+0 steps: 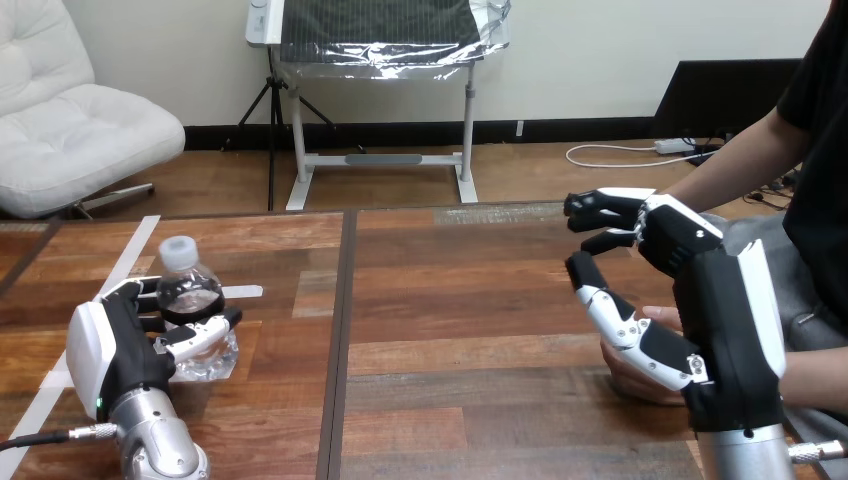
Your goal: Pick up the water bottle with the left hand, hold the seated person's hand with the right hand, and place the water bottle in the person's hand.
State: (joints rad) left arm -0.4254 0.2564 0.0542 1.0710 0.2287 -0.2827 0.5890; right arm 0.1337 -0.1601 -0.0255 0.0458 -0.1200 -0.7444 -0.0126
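The left robot hand (112, 350) is gripping the water bottle (190, 285) at mid-body, probably light, thin plastic that dents easily, while the right robot hand (700, 300) is hovering open.

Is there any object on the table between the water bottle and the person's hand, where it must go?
No object lies on the table between the water bottle, gripped by the left hand, and the person's hand. Only the right hand hangs over the person's hand and partly covers it.
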